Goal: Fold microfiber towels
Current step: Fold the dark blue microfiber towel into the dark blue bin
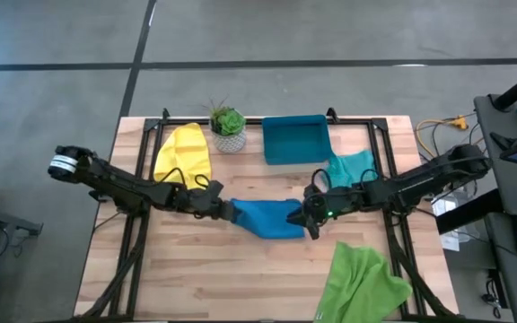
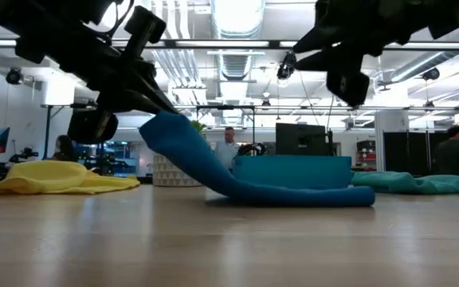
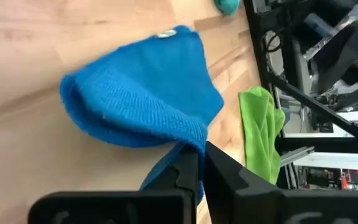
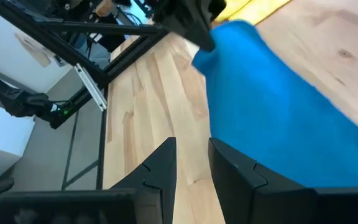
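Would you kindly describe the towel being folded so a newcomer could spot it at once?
On the wooden table, look to the middle, just in front of the teal-blue tray. The blue towel lies there between the two arms, one end lifted by the left gripper. Unlike the other towels, it is deep blue.

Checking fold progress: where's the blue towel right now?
High view: the blue towel lies mid-table between both grippers, in front of the tray. The left gripper pinches its left end and lifts it off the table.
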Motion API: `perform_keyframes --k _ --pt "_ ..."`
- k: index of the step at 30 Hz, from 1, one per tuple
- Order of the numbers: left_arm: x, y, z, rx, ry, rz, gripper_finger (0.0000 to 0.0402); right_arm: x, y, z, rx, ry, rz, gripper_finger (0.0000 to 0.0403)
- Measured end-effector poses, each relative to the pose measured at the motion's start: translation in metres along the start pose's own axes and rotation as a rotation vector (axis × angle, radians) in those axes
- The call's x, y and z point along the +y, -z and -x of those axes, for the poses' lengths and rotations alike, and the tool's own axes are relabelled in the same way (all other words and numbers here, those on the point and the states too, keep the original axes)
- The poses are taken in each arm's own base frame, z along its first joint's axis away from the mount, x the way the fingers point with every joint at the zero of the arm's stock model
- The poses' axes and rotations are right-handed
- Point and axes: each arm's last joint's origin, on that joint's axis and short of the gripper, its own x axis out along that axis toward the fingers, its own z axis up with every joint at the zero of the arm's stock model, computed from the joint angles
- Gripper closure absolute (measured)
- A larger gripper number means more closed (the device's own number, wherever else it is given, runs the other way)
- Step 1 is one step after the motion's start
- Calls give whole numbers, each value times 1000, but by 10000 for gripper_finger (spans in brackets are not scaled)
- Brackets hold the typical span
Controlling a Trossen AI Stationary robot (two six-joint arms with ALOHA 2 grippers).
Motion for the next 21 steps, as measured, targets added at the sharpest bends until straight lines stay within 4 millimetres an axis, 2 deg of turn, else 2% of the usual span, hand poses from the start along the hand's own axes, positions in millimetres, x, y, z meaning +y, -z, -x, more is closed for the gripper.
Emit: perform_keyframes --k 9,13,21 --pt "2 -3 0 7 -9 -3 402 4 -6 -50 69 75 104 314" --pt "3 -3 0 15 -9 -2 402 -7 -7 -79 147 165 111 314" --pt "2 -3 2 23 5 6 402 -23 -8 -134 270 209 123 314"
